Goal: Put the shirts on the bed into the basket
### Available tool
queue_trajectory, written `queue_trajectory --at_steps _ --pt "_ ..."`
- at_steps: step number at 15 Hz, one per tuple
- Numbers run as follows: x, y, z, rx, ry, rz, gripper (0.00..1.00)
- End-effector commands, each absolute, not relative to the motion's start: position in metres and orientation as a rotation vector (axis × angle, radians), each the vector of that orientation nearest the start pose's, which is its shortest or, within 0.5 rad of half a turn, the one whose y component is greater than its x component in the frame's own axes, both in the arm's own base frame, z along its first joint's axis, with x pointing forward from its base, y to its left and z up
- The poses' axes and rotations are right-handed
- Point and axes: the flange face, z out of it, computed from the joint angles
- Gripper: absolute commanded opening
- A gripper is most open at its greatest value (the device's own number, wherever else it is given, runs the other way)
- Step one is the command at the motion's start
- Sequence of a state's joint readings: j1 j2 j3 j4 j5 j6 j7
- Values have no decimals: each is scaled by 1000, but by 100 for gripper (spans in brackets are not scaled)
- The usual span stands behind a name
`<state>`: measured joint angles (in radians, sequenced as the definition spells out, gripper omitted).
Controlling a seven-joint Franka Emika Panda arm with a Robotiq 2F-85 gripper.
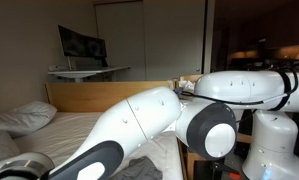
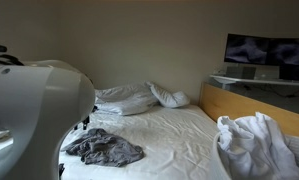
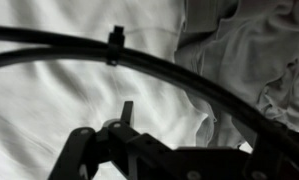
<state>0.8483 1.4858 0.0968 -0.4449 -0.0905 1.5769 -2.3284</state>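
White pillows [image 2: 129, 98], wooden headboard [image 2: 251, 108], dark monitor [image 2: 267, 50] on a white shelf [image 2: 247, 82]

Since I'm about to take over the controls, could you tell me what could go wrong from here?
The cable loops across the wrist view and might snag or hide the grasp. The grey shirt lies on a rumpled sheet, so the gripper could pinch the sheet too.

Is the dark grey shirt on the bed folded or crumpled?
Crumpled: the dark grey cloth shirt lies in a loose wrinkled heap on the white bed sheet.
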Motion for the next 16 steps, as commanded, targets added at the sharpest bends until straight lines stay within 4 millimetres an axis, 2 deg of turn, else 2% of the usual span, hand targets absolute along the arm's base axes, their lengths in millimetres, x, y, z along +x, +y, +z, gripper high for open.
queue_trajectory --at_steps 1,4,6,10,12,16 --pt "507 577 54 -1 3226 -260 100" --pt "523 566 21 30 3061 -183 100" --pt "534 558 15 13 2969 -201 100" --pt "543 543 36 -14 2866 -298 100" --pt "543 531 48 7 2890 -371 100" --pt "523 500 45 41 3006 -608 100"
